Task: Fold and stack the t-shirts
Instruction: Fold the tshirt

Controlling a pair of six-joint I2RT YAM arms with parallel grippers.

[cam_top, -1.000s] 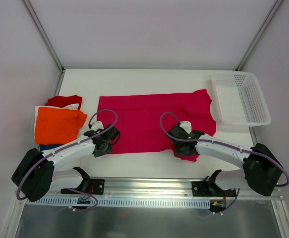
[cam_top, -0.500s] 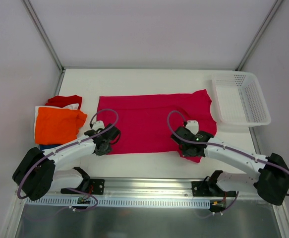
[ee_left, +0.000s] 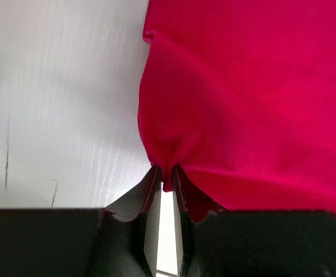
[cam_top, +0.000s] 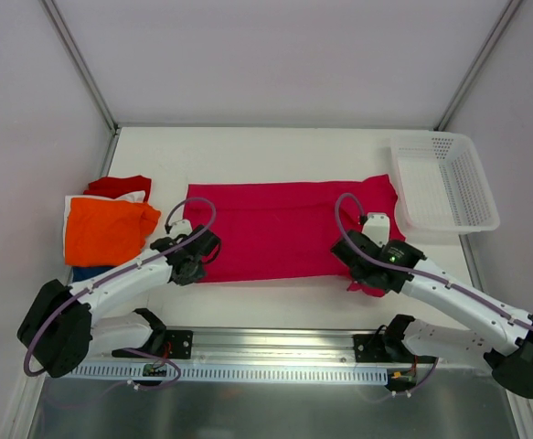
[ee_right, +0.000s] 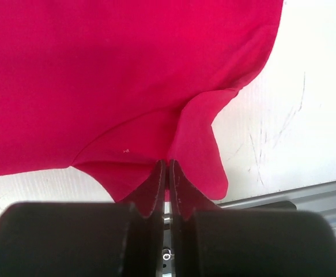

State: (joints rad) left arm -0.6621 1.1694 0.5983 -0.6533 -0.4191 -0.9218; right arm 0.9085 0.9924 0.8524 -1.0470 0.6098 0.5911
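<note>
A magenta-pink t-shirt (cam_top: 280,229) lies spread across the middle of the table, pulled taut left to right. My left gripper (cam_top: 196,266) is shut on its near left corner, the cloth (ee_left: 225,98) bunching into the fingertips (ee_left: 166,176). My right gripper (cam_top: 368,272) is shut on the near right edge, where a flap of the shirt (ee_right: 202,150) hangs beside the pinched fingertips (ee_right: 168,168). At the left edge sits a stack of folded t-shirts: orange (cam_top: 106,229) on top, red (cam_top: 120,186) behind, a white edge (cam_top: 68,203) and dark blue (cam_top: 85,272) beneath.
A white perforated plastic basket (cam_top: 442,181) stands at the back right of the table. The metal rail (cam_top: 275,352) with both arm bases runs along the near edge. Grey walls close in the sides and back.
Both grippers closed on the magenta-pink shirt's near edge. The right arm moved right and outward with the cloth, stretching the shirt flatter and narrower; the left gripper barely shifted.
</note>
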